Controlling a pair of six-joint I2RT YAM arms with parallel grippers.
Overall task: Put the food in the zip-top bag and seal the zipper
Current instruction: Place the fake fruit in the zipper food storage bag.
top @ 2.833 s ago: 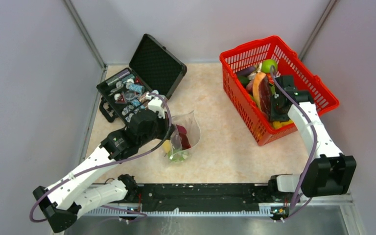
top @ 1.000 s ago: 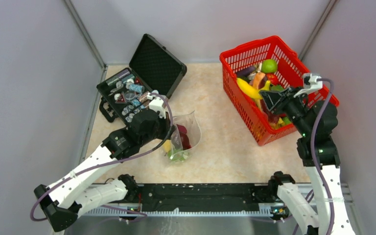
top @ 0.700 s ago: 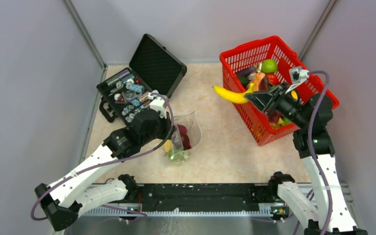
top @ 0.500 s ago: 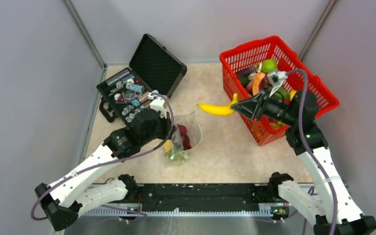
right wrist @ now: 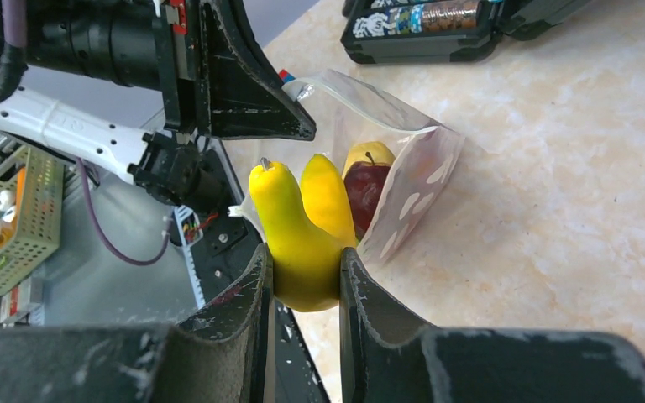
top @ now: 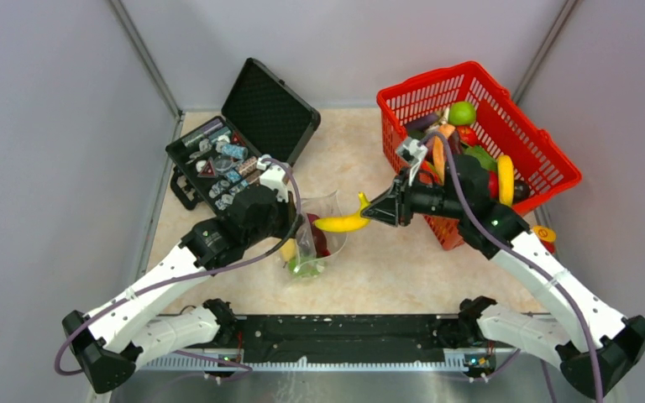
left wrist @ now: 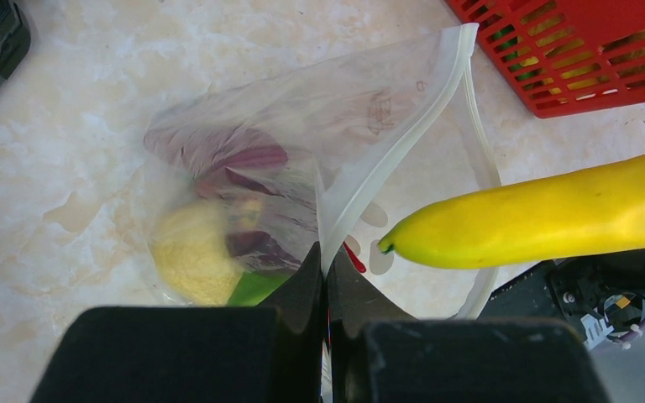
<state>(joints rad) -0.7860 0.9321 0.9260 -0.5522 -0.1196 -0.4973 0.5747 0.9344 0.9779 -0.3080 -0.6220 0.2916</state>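
Observation:
The clear zip-top bag (top: 326,220) stands open mid-table with red, yellow and green food (left wrist: 218,210) inside. My left gripper (left wrist: 326,262) is shut on the bag's whitish zipper (left wrist: 390,147) edge and holds the mouth up. My right gripper (right wrist: 301,270) is shut on a yellow banana (top: 342,222). The banana's tip (left wrist: 395,243) hangs at the bag's open mouth, just right of the held edge. In the right wrist view the banana (right wrist: 298,235) points toward the bag (right wrist: 411,159), where a red apple (right wrist: 366,190) shows.
A red mesh basket (top: 489,74) with more toy fruit stands at the back right. An open black case (top: 269,105) of small metal parts lies at the back left. A small yellow-red piece (top: 544,233) lies on the table beside my right arm.
My right arm lifted the banana out of the basket and carried it left to the bag's mouth. The left gripper and bag have stayed put.

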